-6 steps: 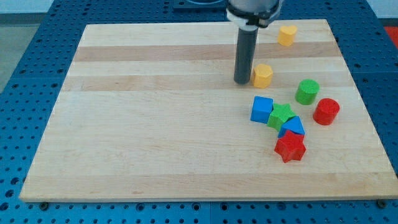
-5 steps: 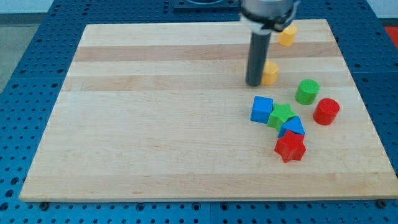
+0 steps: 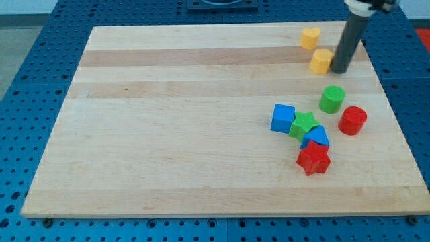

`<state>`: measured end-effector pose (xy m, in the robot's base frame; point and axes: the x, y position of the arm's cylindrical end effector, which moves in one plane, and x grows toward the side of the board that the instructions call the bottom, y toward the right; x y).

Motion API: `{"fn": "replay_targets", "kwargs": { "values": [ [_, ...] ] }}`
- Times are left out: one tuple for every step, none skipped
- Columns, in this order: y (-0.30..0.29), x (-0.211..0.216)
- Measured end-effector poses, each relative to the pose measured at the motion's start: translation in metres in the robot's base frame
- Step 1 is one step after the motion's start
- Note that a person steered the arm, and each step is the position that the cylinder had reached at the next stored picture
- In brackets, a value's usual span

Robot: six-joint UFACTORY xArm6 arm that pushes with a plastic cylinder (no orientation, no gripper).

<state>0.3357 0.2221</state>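
A straight, dark grey rod — round in section, plain and smooth. At its upper end sits a pale collar, cut by the view's top; my tip (image 3: 338,70) is blunt.

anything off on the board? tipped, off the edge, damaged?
Nothing stands out. All blocks sit flat on the wooden board, none over an edge. My tip is against the right side of one yellow block, with another yellow block just above. The red star, blue wedge, green star and blue cube sit bunched together.
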Motion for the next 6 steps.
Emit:
{"fn": "replay_targets", "kwargs": {
  "values": [
    [0.001,-0.008],
    [0.018,-0.008],
    [0.014,-0.008],
    [0.029,0.012],
    [0.046,0.043],
    [0.050,0.083]
  ]
}}
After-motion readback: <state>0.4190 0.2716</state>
